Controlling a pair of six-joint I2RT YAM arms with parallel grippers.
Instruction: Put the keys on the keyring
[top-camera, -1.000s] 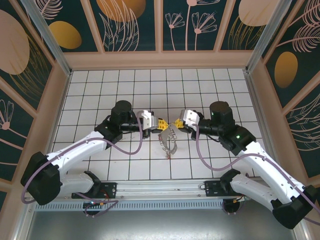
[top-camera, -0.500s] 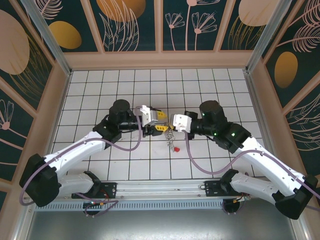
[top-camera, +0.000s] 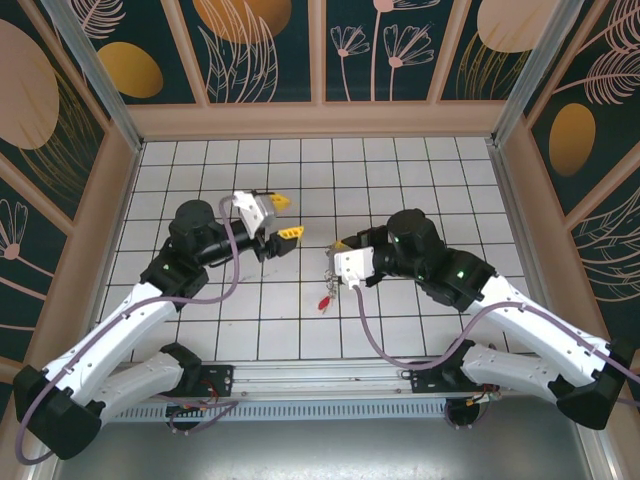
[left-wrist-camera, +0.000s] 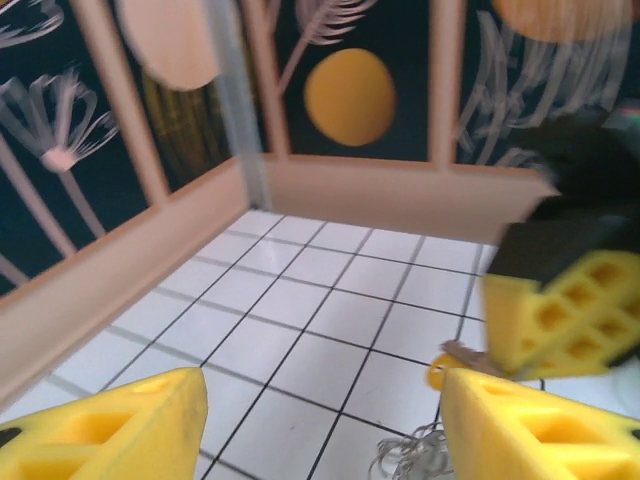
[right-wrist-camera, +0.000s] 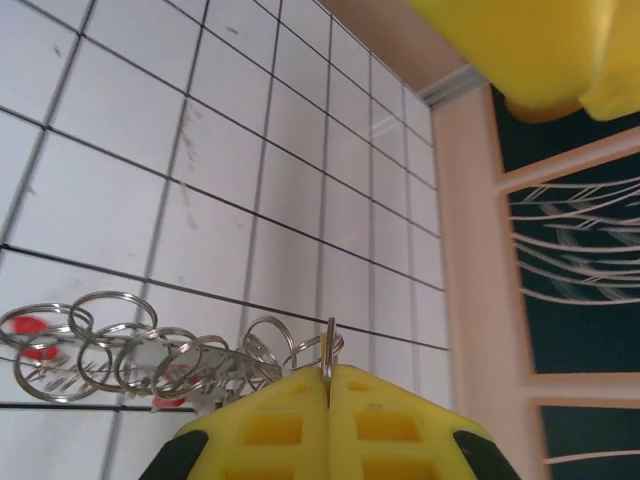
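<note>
Pinching thin metal keyring (right-wrist-camera: 327, 346) is waffle-padded right hand (right-wrist-camera: 329, 388).

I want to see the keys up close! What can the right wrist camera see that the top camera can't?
Right wrist camera: the right gripper has its jaws shut on the thin keyring, and beside it is a chain of silvery rings with red tags, each loop clear.
Top camera: the whole left arm and right arm, and the left gripper with jaws open, apart from the bunch.
Both: the right gripper holding the bunch over the white tiled floor.
</note>
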